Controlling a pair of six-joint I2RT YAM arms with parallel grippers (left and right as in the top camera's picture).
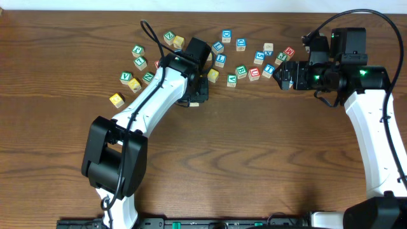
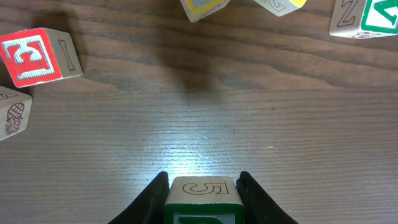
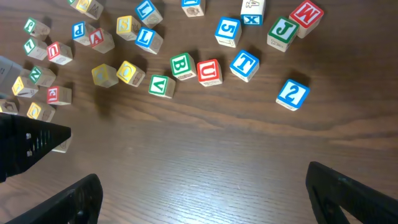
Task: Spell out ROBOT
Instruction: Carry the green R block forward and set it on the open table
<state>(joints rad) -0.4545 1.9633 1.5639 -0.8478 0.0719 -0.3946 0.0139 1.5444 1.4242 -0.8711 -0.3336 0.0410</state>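
Left hand low, tight around a block; right hand high (fingers wide).

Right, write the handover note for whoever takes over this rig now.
Left hand: shut on a wooden block whose plain side shows a dark-outlined S or 5, cannot tell which.
Right hand: open, empty, above the scattered blocks.
Letters spotted in the scatter: green B block, blue T block; a yellow block may be an O. R not identified.
Done: no letters lined up on the brown wooden table yet.
Left: find and place all five letters.
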